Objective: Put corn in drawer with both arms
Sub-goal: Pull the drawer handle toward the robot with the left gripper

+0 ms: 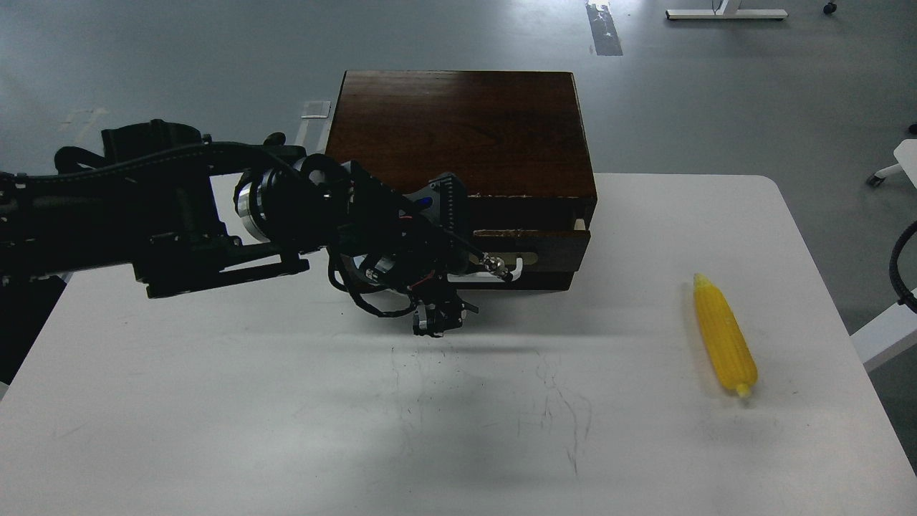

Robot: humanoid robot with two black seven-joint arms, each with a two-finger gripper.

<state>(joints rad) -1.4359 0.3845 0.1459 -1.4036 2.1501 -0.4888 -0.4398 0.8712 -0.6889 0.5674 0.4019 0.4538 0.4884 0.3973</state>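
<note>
The yellow corn (723,335) lies on the white table at the right, tip pointing away from me. The dark brown drawer (551,247) stands a little way out of the wooden box (458,129); a gap and a pale side edge show at its top right. My left gripper (458,269) is at the left part of the white bar handle (513,268), with its dark bulk hiding that part. It looks shut on the handle. My right gripper is out of view; only a black cable (904,265) shows at the right edge.
The white table (215,401) has faint scribble marks near its middle. A white stand (885,333) sits off the table's right edge. Grey floor lies behind the box.
</note>
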